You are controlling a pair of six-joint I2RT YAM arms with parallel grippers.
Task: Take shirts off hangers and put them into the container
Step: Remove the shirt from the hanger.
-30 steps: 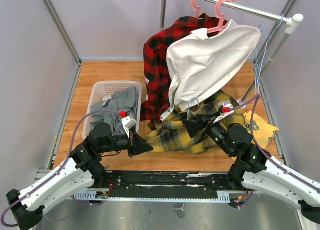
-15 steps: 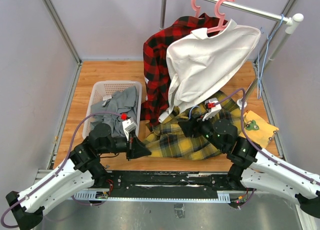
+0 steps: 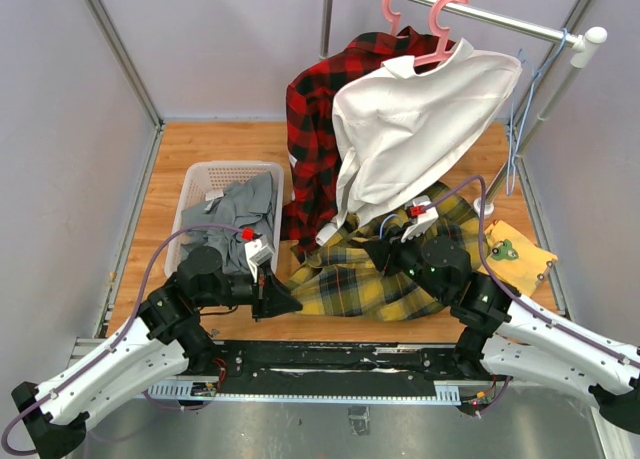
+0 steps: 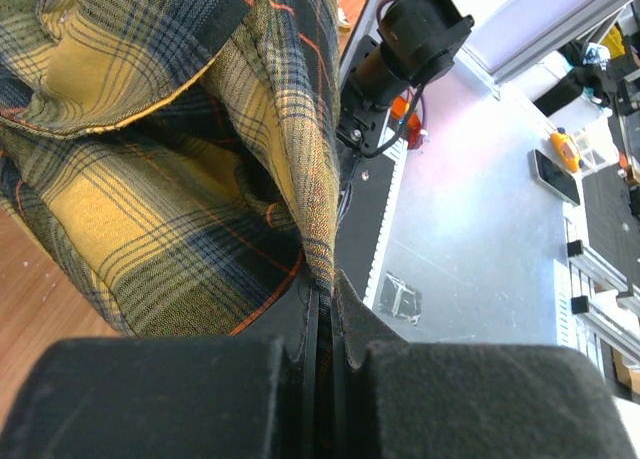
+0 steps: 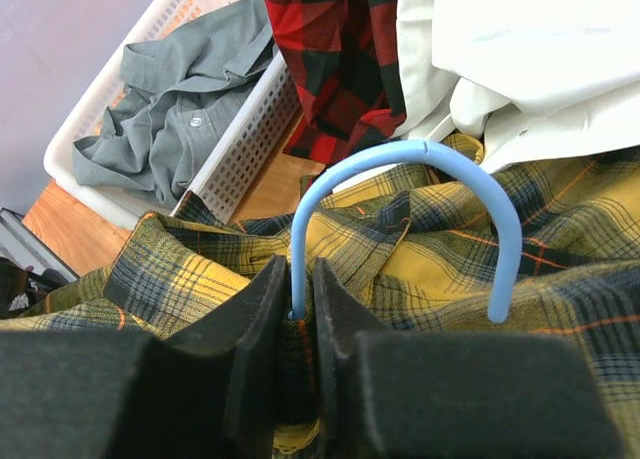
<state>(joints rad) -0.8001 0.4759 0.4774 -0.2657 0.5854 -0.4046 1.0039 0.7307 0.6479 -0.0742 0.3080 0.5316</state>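
From above, the white basket [image 3: 188, 184] holds the grey shirt [image 3: 243, 204], with a strip of bare wood floor [image 3: 150, 209] open along its left wall. Just right of the basket the yellow plaid shirt [image 3: 365, 289] lies heaped, and the left gripper [image 3: 288, 299] meets its edge beside the basket's near corner.

At the left wrist, the jaws are pinched tight on that shirt's hem.

At the right wrist, the right gripper [image 5: 297, 279] clamps the stem of the blue hanger [image 5: 405, 154]. Its hook arcs free above the plaid, right of the basket's rim.

Bright, even light — soft shadows (foreground blurred).
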